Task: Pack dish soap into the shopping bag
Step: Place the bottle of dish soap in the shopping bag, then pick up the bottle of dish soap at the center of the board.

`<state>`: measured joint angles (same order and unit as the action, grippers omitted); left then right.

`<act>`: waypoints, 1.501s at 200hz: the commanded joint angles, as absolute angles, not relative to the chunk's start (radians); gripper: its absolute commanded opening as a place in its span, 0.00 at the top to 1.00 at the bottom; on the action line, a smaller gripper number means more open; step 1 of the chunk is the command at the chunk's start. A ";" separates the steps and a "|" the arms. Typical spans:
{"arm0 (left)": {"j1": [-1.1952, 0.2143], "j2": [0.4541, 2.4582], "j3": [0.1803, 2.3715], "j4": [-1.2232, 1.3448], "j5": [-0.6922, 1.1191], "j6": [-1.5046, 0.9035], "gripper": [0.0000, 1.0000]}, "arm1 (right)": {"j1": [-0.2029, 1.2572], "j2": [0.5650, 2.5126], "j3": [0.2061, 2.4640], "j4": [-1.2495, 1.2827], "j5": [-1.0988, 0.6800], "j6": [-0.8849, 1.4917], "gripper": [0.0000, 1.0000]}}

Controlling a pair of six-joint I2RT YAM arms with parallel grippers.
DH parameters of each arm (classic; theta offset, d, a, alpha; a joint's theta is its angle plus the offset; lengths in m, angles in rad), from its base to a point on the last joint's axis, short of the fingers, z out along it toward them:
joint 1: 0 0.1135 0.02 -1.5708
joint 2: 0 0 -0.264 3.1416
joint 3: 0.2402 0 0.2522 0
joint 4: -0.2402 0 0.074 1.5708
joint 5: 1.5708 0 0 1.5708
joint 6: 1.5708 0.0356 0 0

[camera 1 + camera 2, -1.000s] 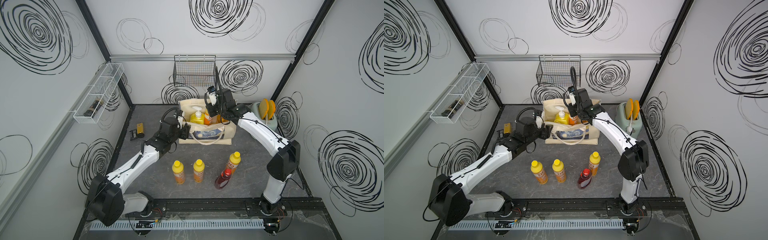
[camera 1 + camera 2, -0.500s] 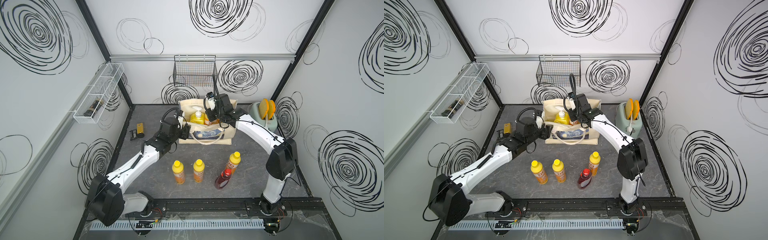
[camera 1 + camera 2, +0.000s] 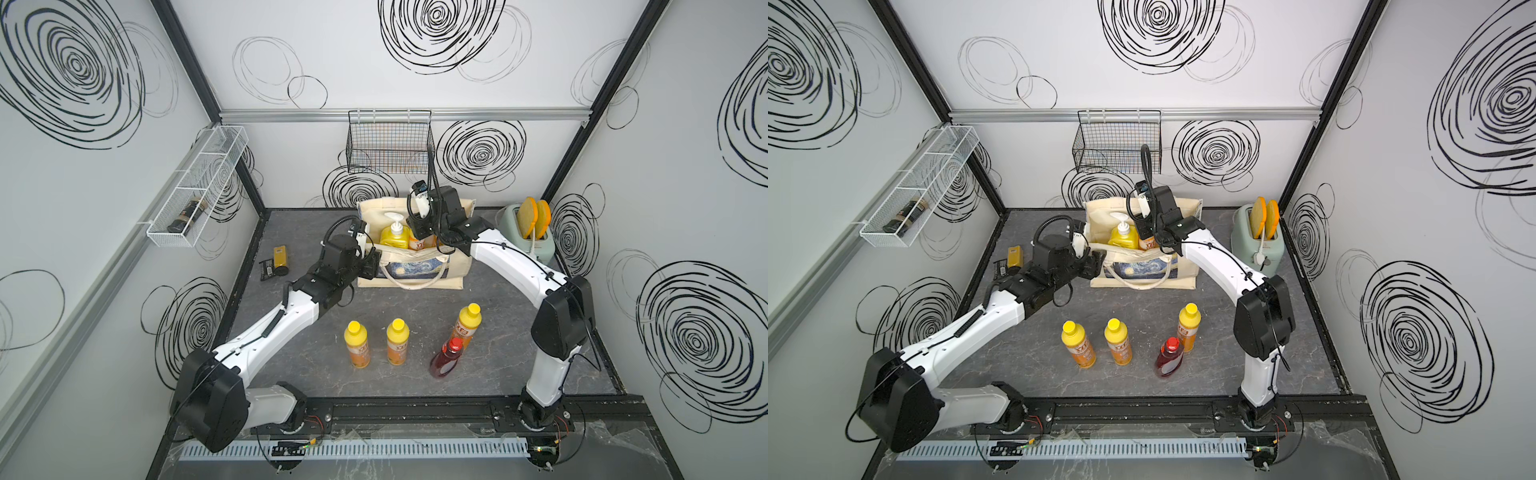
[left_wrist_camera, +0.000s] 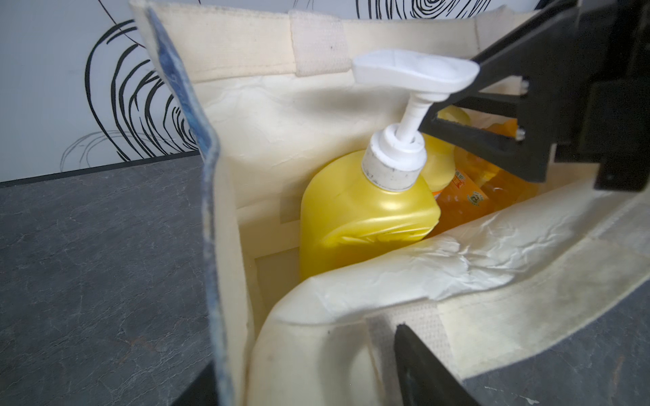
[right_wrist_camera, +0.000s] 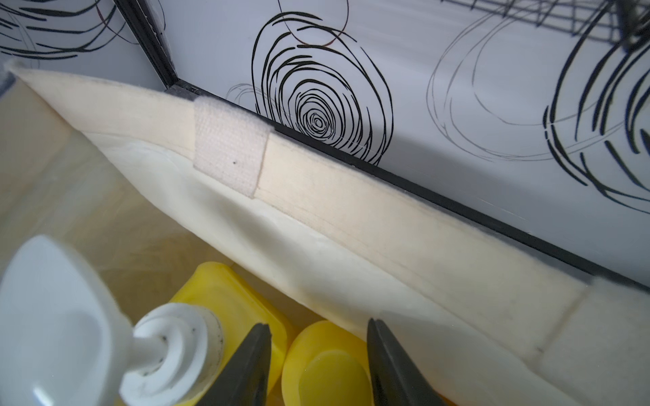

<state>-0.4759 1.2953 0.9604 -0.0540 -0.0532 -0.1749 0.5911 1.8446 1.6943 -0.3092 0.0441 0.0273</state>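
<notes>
Progress check, judged from how things lie. The shopping bag (image 3: pixel 455 272) stands open at the back of the desk (image 3: pixel 498 374), its picture side facing the arms. Inside it: the yellow pump bottle (image 3: pixel 394 237), upright against the end wall, and just beside it an orange yellow-capped bottle (image 5: pixel 327 365). The left wrist view shows an amber-orange body (image 4: pixel 499 182) behind these, probably a third bottle, but too hidden to confirm. The right tool (image 5: pixel 317 323) is down in the bag mouth with its jaws apart on either side of that yellow cap. A sliver of gap shows on one side, so I read the cap as released rather than clamped. The left tool (image 3: pixel 370 265) sits at the bag's front corner, jaws wide, with the rim between them; whether they press the cloth I cannot tell. Out on the desk, well apart from the bag: three orange yellow-capped bottles (image 3: pixel 357 345) (image 3: pixel 397 340) (image 3: pixel 468 324) and the dark-red red-capped bottle (image 3: pixel 448 357), all upright. Estimate: two or three bottles packed, four left.
</notes>
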 commanded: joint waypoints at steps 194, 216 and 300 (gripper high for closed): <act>-0.486 1.271 0.973 -0.047 -0.044 -0.164 0.34 | 0.683 1.117 1.399 -0.703 0.119 0.168 0.39; -0.487 1.265 0.971 -0.048 -0.045 -0.164 0.34 | 0.684 1.081 1.377 -0.794 0.147 0.198 0.39; -0.487 1.258 0.968 -0.043 -0.044 -0.160 0.34 | 0.692 0.966 1.235 -0.975 0.076 0.290 0.38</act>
